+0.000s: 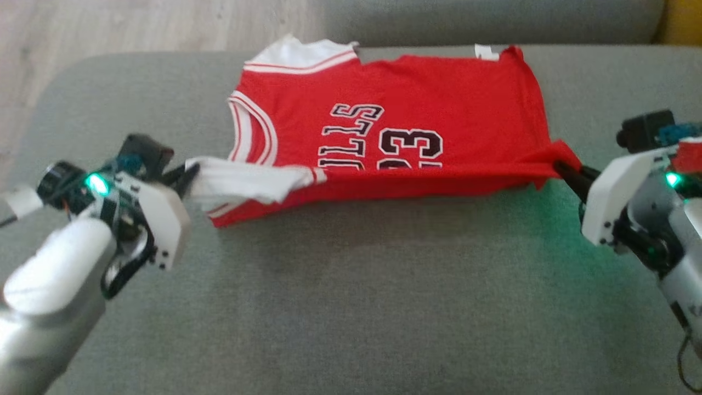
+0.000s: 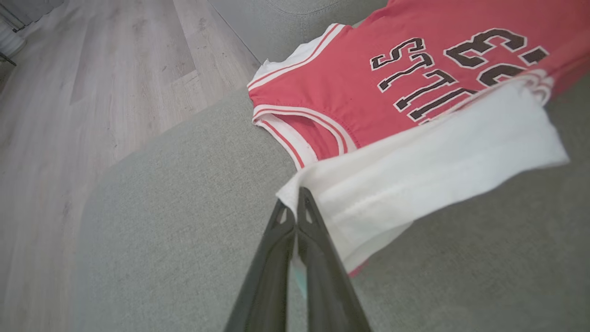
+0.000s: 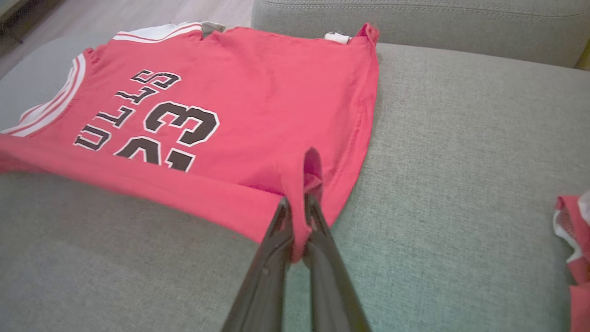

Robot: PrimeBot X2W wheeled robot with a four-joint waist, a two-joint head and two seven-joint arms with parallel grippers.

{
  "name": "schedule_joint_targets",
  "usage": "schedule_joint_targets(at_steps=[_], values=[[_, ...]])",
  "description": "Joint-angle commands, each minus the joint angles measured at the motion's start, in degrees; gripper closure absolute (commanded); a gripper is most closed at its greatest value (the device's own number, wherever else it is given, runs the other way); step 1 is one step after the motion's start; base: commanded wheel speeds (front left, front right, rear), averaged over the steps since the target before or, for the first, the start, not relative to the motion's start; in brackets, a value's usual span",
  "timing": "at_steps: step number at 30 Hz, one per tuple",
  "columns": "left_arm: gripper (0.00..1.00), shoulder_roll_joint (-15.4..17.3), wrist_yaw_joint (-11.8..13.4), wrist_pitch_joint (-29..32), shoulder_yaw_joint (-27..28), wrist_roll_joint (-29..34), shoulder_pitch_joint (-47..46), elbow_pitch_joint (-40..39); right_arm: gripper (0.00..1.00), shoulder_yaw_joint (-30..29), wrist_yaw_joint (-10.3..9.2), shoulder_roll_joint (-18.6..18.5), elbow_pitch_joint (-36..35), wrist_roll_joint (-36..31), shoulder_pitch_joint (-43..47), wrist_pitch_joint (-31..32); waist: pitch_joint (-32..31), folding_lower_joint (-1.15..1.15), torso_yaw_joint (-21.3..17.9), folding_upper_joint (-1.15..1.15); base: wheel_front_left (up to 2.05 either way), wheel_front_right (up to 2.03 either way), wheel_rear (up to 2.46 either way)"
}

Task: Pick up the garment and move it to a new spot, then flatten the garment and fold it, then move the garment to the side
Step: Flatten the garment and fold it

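A red basketball jersey (image 1: 439, 104) with black lettering, the number 23 and white trim lies on the grey sofa seat (image 1: 351, 285). Its near edge is lifted and folded back over the lettering. My left gripper (image 1: 189, 173) is shut on the white inside of the shoulder end, seen at the jersey's white flap (image 2: 428, 161) with my left gripper (image 2: 295, 200) pinching its corner. My right gripper (image 1: 562, 167) is shut on the red hem corner; in the right wrist view the jersey (image 3: 258, 106) bunches between my right gripper (image 3: 297, 205).
The sofa backrest (image 1: 493, 22) runs behind the jersey. A wooden floor (image 2: 69, 92) lies off the seat's left edge. Another red and white piece of cloth (image 3: 574, 235) sits at the right edge of the right wrist view. Bare seat stretches in front of the jersey.
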Motion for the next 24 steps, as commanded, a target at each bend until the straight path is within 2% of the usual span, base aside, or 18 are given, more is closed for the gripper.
schedule_joint_targets(at_steps=[1, 9, 16, 17, 18, 19, 22, 24], values=[[1.0, 1.27, -0.31, -0.41, 2.49, 0.91, -5.18, 0.52, 1.0, -0.23, -0.05, -0.27, -0.59, -1.15, -2.49, 0.17, 2.38, -0.01, -1.54, 0.0, 0.0, 0.0, 0.0], [1.0, -2.49, -2.34, -1.77, -0.21, 4.48, -13.49, 10.83, 1.0, 1.54, -0.05, 4.4, 4.37, -4.8, -8.94, -1.59, 7.01, -0.01, -3.99, 0.0, 0.0, 0.0, 0.0], [1.0, -5.6, -0.09, -7.47, -1.2, 9.09, -19.37, 18.97, 1.0, 2.98, -0.05, 6.76, 8.09, -5.8, -13.04, -3.79, 9.52, -0.01, -4.94, 0.0, 0.0, 0.0, 0.0], [0.94, -6.17, 0.02, -8.03, -1.32, 9.34, -19.86, 20.19, 1.0, 3.11, -0.05, 7.03, 8.72, -5.85, -13.56, -4.2, 9.75, -0.01, -5.01, 0.0, 0.0, 0.0, 0.0], [0.58, -6.75, 0.24, -8.68, -1.21, 9.33, -20.3, 21.4, 0.92, 3.07, -0.05, 7.31, 9.36, -5.96, -14.11, -4.81, 10.01, -0.01, -5.06, 0.0, 0.0, 0.0, 0.0], [0.0, -7.32, 0.59, -9.51, -0.99, 9.28, -20.72, 22.54, 0.0, 2.84, -0.05, 7.68, 9.94, -5.92, -14.64, -5.67, 10.24, -0.01, -5.09, 0.0, 0.0, 0.0, 0.0], [0.0, -8.7, 1.85, -12.01, -0.53, 9.38, -21.72, 25.87, 0.0, 1.75, -0.05, 8.85, 11.65, -5.66, -16.14, -8.82, 10.63, -0.01, -4.99, 0.0, 0.0, 0.0, 0.0], [0.0, -9.63, 3.7, -15.28, 0.46, 9.28, -22.37, 27.51, 0.0, 0.67, -0.05, 9.34, 12.4, -5.85, -17.0, -12.43, 10.69, -0.01, -4.74, 0.0, 0.0, 0.0, 0.0]])
